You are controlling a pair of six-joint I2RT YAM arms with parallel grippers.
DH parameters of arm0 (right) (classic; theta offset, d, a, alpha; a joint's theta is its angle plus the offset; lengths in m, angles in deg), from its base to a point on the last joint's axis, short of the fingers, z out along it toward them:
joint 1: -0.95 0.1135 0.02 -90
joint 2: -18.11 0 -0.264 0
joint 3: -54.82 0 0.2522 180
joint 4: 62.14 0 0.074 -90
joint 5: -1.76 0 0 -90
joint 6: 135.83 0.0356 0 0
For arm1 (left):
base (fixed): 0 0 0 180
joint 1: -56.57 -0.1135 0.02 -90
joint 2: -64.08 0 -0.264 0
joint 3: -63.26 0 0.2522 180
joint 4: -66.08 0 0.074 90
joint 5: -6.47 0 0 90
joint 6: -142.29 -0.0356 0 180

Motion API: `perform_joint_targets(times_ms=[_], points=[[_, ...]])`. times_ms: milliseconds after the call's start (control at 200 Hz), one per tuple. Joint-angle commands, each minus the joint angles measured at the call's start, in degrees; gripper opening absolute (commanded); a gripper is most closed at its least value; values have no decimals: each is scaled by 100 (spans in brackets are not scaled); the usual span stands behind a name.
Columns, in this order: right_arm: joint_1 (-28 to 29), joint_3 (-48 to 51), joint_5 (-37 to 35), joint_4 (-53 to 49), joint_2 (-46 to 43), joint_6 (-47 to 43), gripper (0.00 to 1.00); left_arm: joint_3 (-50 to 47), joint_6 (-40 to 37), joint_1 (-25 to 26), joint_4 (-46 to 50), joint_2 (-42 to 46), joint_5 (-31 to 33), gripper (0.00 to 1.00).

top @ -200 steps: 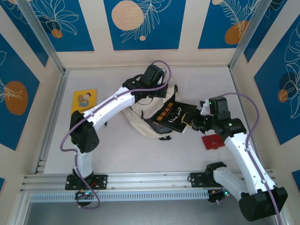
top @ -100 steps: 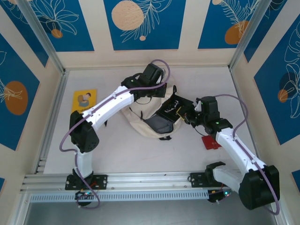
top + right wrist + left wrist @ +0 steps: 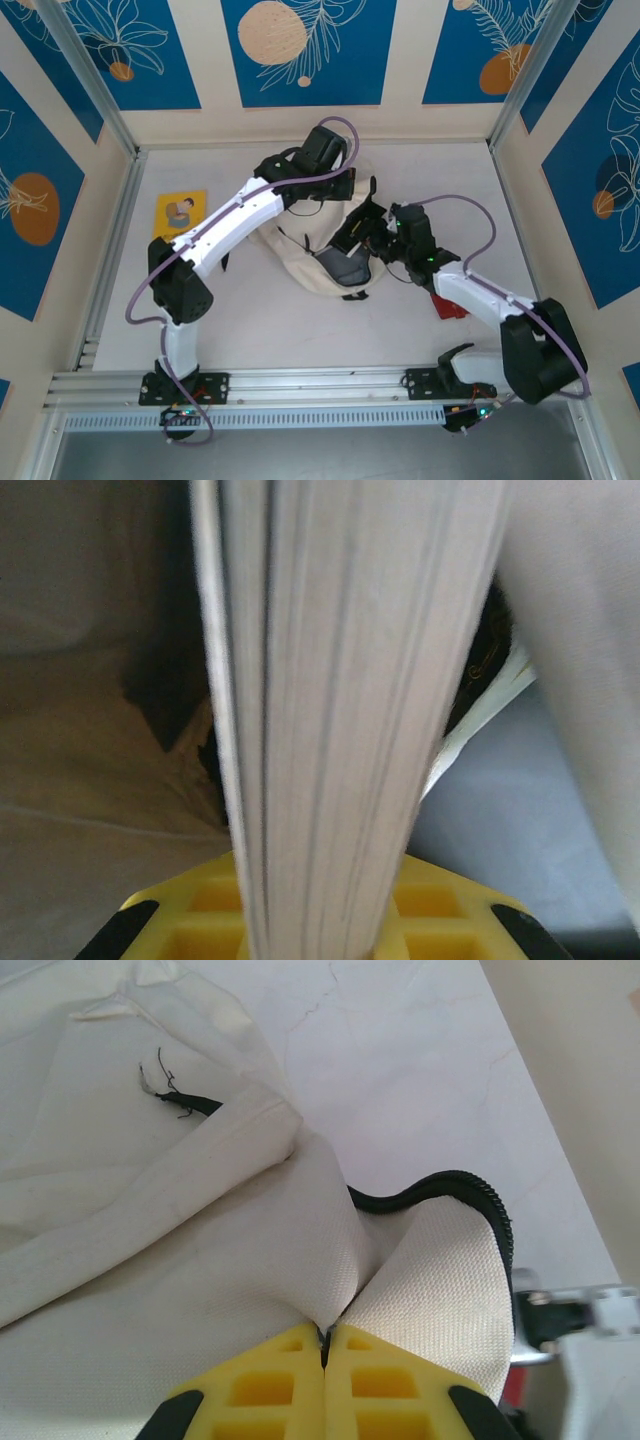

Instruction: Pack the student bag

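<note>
From above, the soft cream cloth backpack (image 3: 300,262) lies mid-bench (image 3: 250,330), its open mouth facing right. The right end effector (image 3: 378,240) is nearer that opening and holds a dark paperback book (image 3: 358,225) at it, long edge leading. The left end effector (image 3: 340,197) sits at the far rim.

On the left wrist camera, the left end effector (image 3: 325,1335) is clenched on a cream cloth fold beside the black zip (image 3: 470,1185).

On the right wrist camera, the right end effector (image 3: 325,910) is clamped on the book's page edges (image 3: 340,700), with the shadowed bag interior ahead.

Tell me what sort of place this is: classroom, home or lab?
Most likely a lab test cell: a white tabletop boxed in by beige wall panels with blue leaf prints, and silver aluminium rails at the near edge carrying the white left arm and white right arm.
</note>
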Motion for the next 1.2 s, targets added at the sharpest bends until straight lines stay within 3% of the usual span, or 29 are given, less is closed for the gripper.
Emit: perform_joint_targets(times_ms=[0, 195, 505, 605, 720, 925, 1030, 1195], points=[[209, -160, -566, 1098, 376, 54, 12, 374, 179, -23, -153, -40, -348, 0], [361, -443, -1068, 1307, 1149, 112, 11, 383, 319, -93, -73, 46, -375, 0], [484, -1174, -1051, 1436, 2500, 538, 12, -4, 446, -214, -415, 205, -815, 0], [516, -1360, -920, 1246, 2658, 614, 19, -83, 460, -323, -474, 201, -959, 0], [557, -1120, -815, 1121, 2378, 697, 41, -274, 421, -470, -632, 225, -1068, 0], [552, -899, -685, 46, 1583, 982, 69, -421, 308, -608, -813, 181, -1315, 0], [656, -797, -812, -552, 1173, 1069, 72, -433, 218, -669, -800, 224, -1359, 0], [736, -429, -1064, -1339, 549, 1430, 66, -519, 74, -699, -748, 298, -1311, 0]])
